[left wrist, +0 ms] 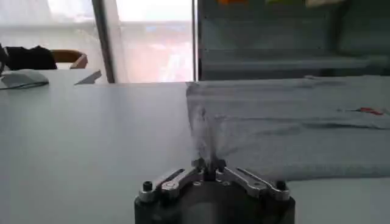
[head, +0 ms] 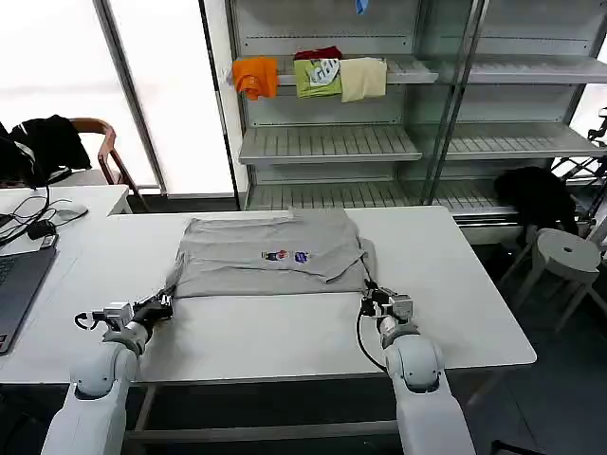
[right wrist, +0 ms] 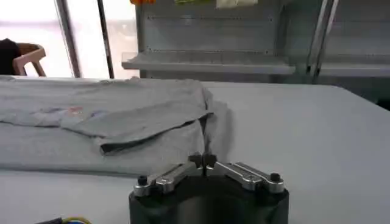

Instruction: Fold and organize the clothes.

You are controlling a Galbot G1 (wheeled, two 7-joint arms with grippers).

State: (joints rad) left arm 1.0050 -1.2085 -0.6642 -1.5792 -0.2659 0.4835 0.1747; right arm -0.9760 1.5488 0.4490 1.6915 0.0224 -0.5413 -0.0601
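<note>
Shirt [head: 270, 256] of light grey cotton lies flat in the middle of the white worktop [head: 455, 294], partly folded, its sleeves turned inward so that the cloth forms a broad band with a small multicoloured print [head: 285, 256] facing up near its centre. In the head view its near hem runs across from about 8 o'clock to 4 o'clock of the garment.

At the 8 o'clock corner the left gripper [head: 167, 303] sits low on the worktop with its fingers drawn together on the corner of the cloth; the left wrist view shows a pinch of grey fabric rising between the closed tips [left wrist: 209, 165]. At the 4 o'clock corner the right gripper [head: 370, 297] is likewise clamped on the hem, and in the right wrist view a ridge of cloth stands up between its meeting fingertips [right wrist: 203, 161], with a folded flap [right wrist: 146, 125] lying just beyond.

Around this, a laptop [head: 17, 284] rests at the worktop's 9 o'clock edge. At 12 o'clock, beyond the worktop, stands a metal shelf unit [head: 327, 142] carrying orange [head: 256, 76], green [head: 318, 76] and cream [head: 363, 79] folded clothes. A round grey stool [head: 567, 254] stands at 3 o'clock, off the worktop.
</note>
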